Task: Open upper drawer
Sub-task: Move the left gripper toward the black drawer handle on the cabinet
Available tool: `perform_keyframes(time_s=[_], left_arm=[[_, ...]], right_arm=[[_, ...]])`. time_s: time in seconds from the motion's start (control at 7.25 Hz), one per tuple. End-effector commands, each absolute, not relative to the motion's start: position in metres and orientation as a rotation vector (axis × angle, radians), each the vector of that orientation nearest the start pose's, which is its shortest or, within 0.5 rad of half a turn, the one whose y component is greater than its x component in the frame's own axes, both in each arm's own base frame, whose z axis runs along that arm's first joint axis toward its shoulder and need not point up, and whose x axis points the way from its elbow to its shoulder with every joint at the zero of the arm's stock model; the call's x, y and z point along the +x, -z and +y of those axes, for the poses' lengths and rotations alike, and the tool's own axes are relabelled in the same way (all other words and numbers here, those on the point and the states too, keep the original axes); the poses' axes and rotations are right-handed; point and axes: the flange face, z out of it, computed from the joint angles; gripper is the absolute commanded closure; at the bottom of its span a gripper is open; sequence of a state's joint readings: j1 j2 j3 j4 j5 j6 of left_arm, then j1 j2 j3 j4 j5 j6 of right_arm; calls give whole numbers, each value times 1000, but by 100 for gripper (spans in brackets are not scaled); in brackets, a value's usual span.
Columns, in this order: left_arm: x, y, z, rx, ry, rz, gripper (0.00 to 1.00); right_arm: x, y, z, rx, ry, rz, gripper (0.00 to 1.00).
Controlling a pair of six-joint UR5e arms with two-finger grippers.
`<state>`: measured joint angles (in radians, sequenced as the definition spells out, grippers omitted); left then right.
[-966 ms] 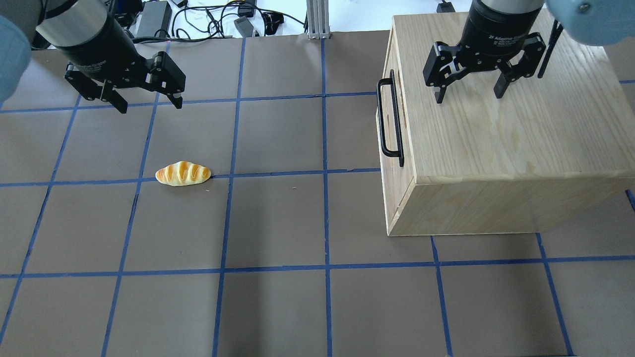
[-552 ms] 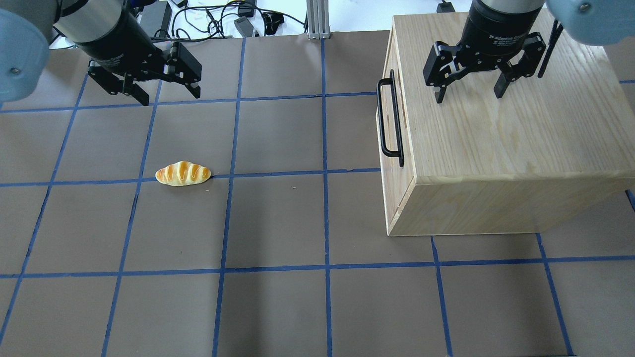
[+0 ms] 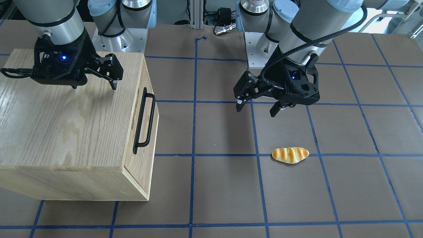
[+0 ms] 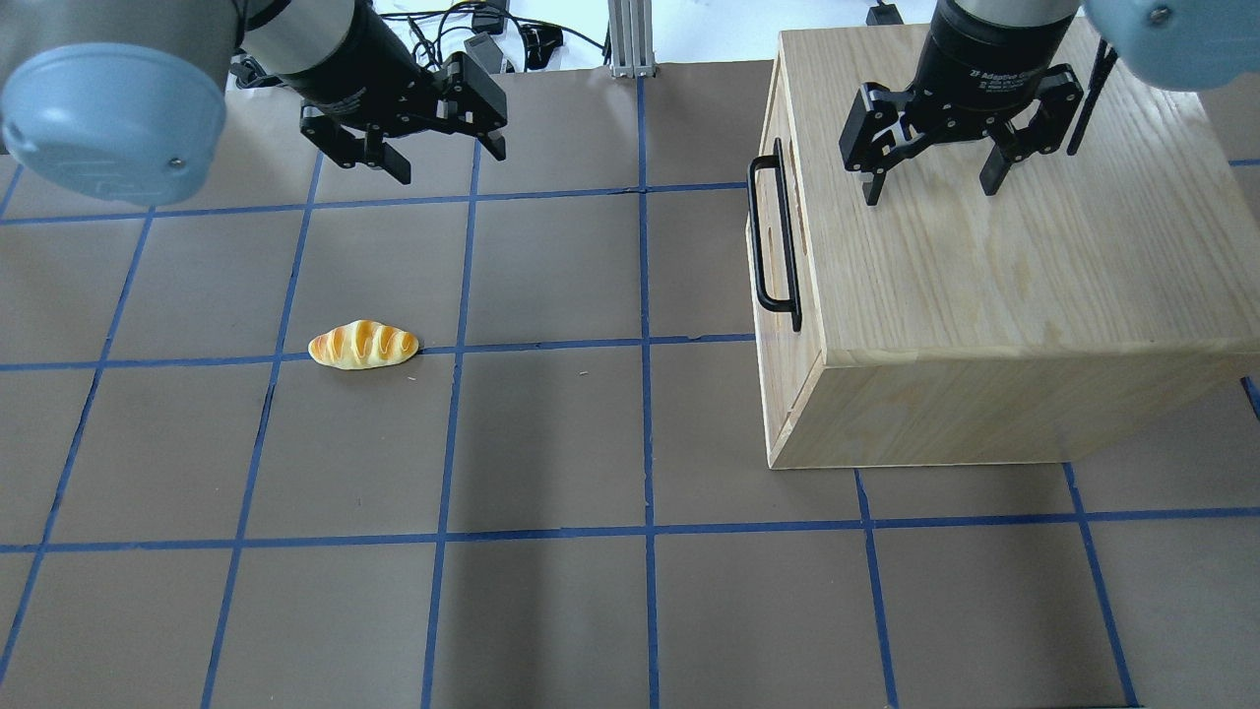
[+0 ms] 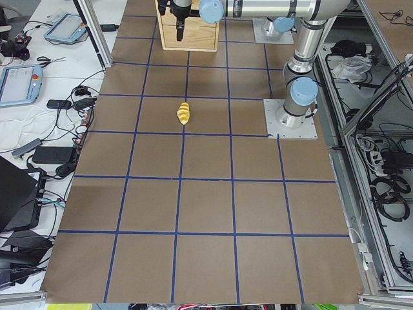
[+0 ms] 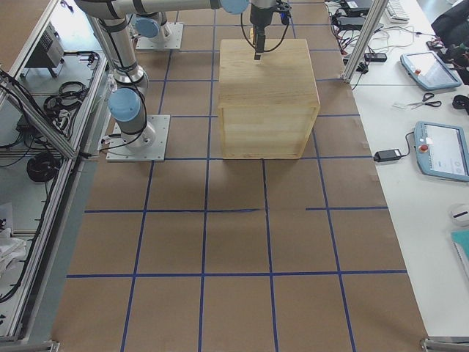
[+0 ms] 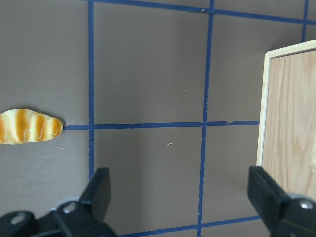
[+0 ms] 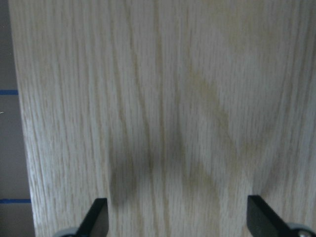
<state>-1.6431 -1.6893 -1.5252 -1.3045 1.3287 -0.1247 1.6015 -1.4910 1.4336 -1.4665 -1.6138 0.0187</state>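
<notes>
The upper drawer is shut in the oak cabinet, its front facing the table's middle. Its long black bar handle also shows in the front-facing view. My right gripper is open and empty, hovering just above the cabinet top, behind the handle edge. My left gripper is open and empty above the table at the back, well to the left of the handle. Its wrist view shows the cabinet's edge at the right and bare table between open fingers.
A toy bread loaf lies on the brown table at left of centre, also seen in the front-facing view and the left wrist view. Cables and power bricks lie beyond the table's back edge.
My left gripper has moved rightwards along the back of the table, closer to the cabinet, still open. The right gripper, the drawer and the bread have not moved.
</notes>
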Motion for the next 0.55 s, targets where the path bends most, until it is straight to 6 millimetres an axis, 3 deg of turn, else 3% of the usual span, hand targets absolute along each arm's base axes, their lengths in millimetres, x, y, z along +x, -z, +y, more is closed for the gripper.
perform_keyframes(time_s=[0.0, 0.41], left_arm=[[-239, -463, -554, -35, 353, 3410, 0], [-288, -443, -549, -13, 321, 3429, 0]], right_arm=[[145, -505, -516, -21, -72, 3185, 0], [145, -505, -516, -21, -72, 3185, 0]])
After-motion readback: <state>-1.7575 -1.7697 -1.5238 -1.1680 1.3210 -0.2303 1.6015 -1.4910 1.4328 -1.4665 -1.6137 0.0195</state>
